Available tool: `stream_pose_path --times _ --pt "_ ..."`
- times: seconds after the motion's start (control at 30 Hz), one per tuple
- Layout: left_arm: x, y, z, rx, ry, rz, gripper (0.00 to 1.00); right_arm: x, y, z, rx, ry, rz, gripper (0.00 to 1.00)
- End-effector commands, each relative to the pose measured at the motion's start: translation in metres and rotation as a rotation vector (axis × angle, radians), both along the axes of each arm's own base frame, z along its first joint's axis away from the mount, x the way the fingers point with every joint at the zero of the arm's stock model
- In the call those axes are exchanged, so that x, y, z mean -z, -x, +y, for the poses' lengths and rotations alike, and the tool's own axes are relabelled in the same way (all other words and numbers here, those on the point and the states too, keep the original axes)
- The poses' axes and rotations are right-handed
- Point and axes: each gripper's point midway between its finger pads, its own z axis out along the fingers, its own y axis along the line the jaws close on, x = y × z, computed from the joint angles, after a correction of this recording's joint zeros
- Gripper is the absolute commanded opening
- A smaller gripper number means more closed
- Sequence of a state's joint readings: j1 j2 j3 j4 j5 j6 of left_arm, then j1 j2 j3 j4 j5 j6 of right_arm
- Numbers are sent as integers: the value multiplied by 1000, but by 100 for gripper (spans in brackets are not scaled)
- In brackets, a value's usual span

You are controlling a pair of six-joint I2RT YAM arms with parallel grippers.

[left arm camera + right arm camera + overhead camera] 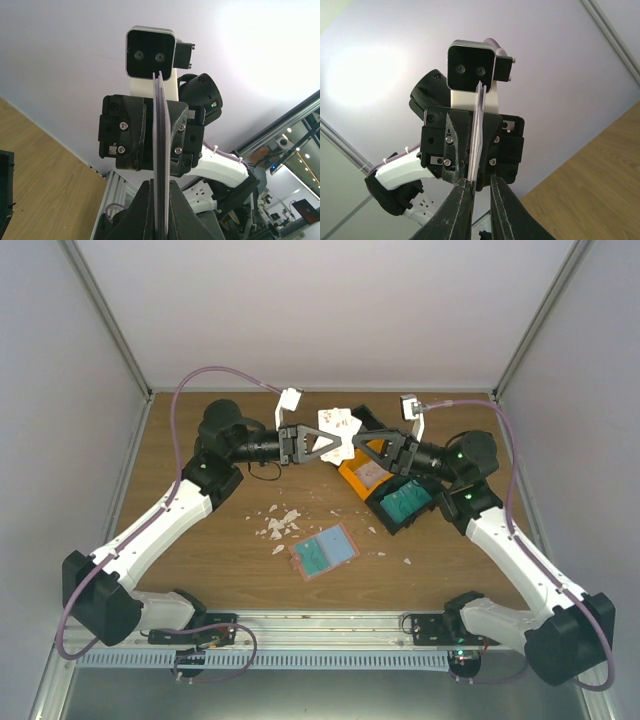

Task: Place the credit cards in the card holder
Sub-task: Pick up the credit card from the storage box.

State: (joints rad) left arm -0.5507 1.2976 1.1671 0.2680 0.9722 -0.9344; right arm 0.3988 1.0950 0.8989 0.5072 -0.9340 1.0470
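Nearest your arm bases, the card holder (323,551) lies open and flat on the table (200,440). Its long axis runs from near-left to far-right. You see teal-green on the left half only; whether that card sits in a pocket or only on top cannot be told.

Just left of it and slightly beyond: scattered white crumbs (280,524).

Right of the holder and a little farther back is the black bin (392,530), with teal-green credit cards (405,502) lying inside. Touching its far-left side is the orange bin (350,478), partly hidden under your right arm.

Farthest back, both arms meet nose to nose, raised above the table.

- The left gripper (325,445) is clamped on a small fanned stack of white cards (338,425) with red markings.
- From above you see the cards' faces. They stick out from the jaws toward the far wall.
- Because the cards are fanned, no single long axis can be given.
- Both wrist cameras see the stack edge-on, as a thin line running straight out from the fingers toward the opposite gripper.
- The right gripper (477,180) has its jaws narrowly apart at the same stack. One finger lies against the cards' edge, and a sliver of gap shows before the other finger.
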Motion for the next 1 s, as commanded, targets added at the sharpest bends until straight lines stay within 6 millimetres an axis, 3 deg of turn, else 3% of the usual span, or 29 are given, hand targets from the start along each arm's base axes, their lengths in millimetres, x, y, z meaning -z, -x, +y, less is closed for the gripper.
stream_pose_path --times 0.0,0.3,0.53,0.7,0.83,0.97 --pt "-7 34 -5 150 17 -55 0 8 -8 2 0 -20 45 13" --pt "-1 29 -6 126 7 -36 0 -5 2 -2 -3 -58 -17 31" --pt "0 29 -5 122 3 -32 0 -11 8 -5 -14 -92 -46 34" --pt "2 25 -5 97 -4 -23 0 -16 15 -6 -30 -104 -88 48" --pt "2 24 -5 94 -5 -19 0 -15 12 -6 -19 -99 -76 47" --pt "1 25 -4 94 -2 -23 0 -11 8 -7 2 -100 -53 36"
